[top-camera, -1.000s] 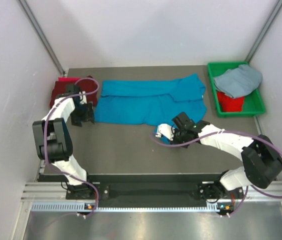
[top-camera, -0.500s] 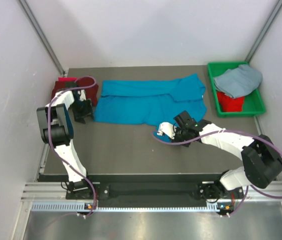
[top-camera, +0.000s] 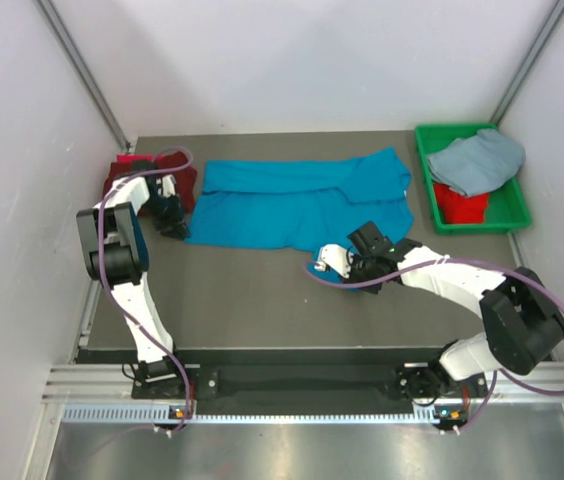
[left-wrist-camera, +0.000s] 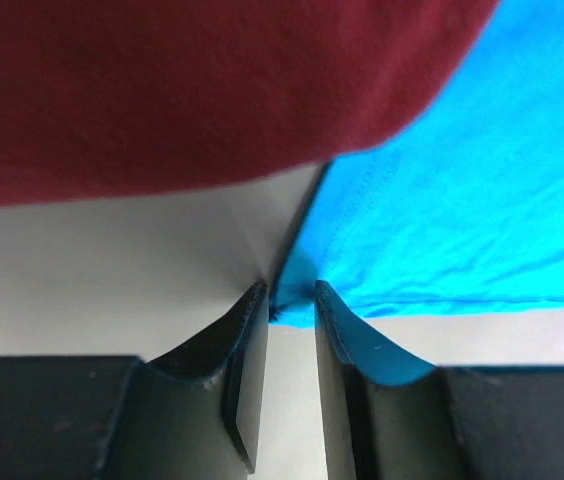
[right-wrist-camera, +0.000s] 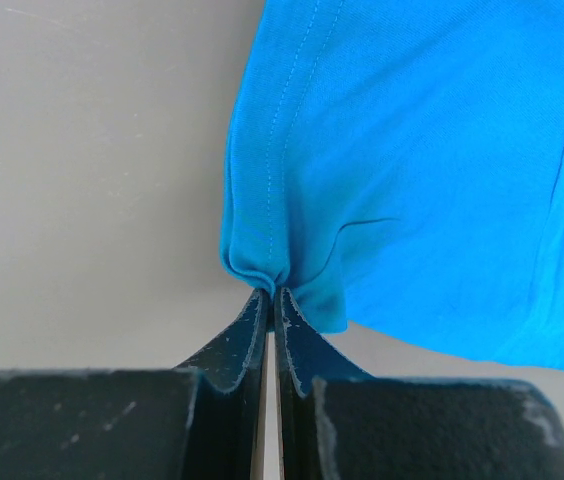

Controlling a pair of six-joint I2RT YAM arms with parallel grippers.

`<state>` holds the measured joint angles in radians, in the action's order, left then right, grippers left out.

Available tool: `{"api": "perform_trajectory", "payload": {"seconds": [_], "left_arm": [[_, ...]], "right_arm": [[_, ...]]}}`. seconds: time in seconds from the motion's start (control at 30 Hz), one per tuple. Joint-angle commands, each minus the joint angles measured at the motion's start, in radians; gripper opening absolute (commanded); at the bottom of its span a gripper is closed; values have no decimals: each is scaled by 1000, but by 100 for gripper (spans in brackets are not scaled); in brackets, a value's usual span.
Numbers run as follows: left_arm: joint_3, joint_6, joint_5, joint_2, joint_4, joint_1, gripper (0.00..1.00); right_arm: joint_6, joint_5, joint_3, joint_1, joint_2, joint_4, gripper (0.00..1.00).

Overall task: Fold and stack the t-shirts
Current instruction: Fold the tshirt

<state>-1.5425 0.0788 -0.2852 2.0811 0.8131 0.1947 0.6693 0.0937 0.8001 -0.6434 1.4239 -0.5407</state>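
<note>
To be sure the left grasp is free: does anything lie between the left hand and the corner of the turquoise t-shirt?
Nothing visible does. The left hand has its tips on either side of a corner of the turquoise t-shirt. The maroon t-shirt lies farther on, beside that corner, not between.

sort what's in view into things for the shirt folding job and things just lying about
For the job: turquoise shirt; maroon shirt; grey-blue shirt and red shirt, both in the bin; left gripper and right gripper, both at the turquoise shirt's edge.
Just lying about: bin; table.
</note>
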Motion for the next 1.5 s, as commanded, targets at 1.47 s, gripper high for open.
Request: {"api": "perform_trajectory", "payload": {"seconds": [1.47], "left_arm": [[-148, -194, -170, -181, 310, -1, 0]], "right_arm": [[-88, 18, 227, 392, -175, -33, 0]]}}
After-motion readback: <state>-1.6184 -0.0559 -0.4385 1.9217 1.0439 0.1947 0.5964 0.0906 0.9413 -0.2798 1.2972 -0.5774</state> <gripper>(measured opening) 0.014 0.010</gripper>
